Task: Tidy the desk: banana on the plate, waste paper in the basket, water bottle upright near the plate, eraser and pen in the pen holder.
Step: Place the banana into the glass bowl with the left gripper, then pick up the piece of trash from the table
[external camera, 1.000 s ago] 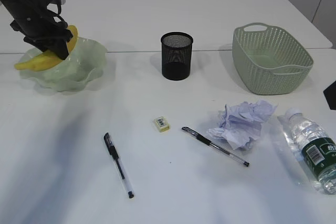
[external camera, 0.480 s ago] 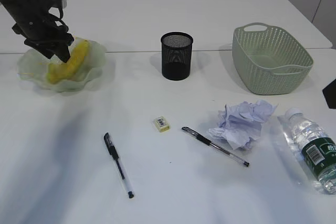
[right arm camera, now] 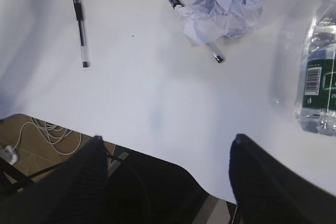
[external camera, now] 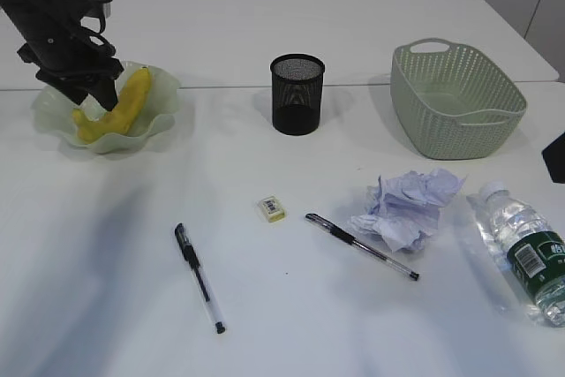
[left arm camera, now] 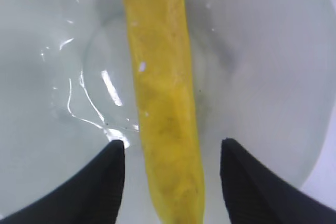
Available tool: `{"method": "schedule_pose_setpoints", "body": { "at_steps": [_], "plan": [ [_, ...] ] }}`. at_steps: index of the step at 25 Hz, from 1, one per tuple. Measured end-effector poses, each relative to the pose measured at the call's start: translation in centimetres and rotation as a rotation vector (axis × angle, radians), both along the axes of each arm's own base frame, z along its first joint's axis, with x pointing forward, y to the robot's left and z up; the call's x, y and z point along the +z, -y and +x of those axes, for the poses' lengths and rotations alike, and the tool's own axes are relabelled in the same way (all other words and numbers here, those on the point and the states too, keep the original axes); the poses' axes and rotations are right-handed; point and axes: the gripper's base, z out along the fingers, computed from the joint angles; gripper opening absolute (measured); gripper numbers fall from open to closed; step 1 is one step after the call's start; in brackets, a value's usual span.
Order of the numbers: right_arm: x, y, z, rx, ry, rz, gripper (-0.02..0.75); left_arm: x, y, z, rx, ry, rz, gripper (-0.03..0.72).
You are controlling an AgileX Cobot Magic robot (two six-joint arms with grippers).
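Left end effector: jaws stand apart, one tip on each side of the banana, neither seen to touch it. The banana lies in the plate, released. Step in hand is judged to be the banana placement, at its close; a straight lift clear of the plate is called for next, without catching the fruit.

Right end effector: jaws apart, nothing between them, held over the near edge of the surface.

Plate: banana only. Pen holder: nothing is seen inside through the mesh. Basket: no contents visible.

Remaining items noted on the surface: waste paper lying over part of one pen; second pen well apart to the left; eraser between the two pens, nearer the holder; water bottle on its side at the right, far from the plate. Four placements are judged outstanding. The bottle is expected to roll when gripped.
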Motion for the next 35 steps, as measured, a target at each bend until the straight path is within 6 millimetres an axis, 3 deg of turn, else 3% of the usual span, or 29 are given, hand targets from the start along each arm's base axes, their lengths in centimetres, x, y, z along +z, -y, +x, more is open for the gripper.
{"method": "schedule_pose_setpoints", "body": {
  "at_steps": [5, 16, 25, 29, 35],
  "plan": [
    [0.0, 0.0, 0.0, 0.000, 0.000, 0.000, 0.536, 1.2, -0.1, -0.4, 0.016, -0.002, 0.001, 0.479],
    [0.0, 0.0, 0.0, -0.002, -0.001, 0.001, 0.536, 6.5, -0.3, -2.2, 0.025, 0.035, 0.010, 0.488],
    [0.0, 0.0, 0.0, -0.002, -0.001, 0.001, 0.536, 12.7, -0.8, -4.4, 0.066, 0.156, 0.026, 0.487],
    [0.0, 0.0, 0.0, -0.002, -0.001, 0.001, 0.536, 13.2, -1.0, -6.0, 0.083, 0.131, 0.025, 0.487],
    [0.0, 0.0, 0.0, -0.002, -0.001, 0.001, 0.536, 12.1, -1.6, -8.5, 0.110, 0.046, 0.069, 0.487]
  ]
}}
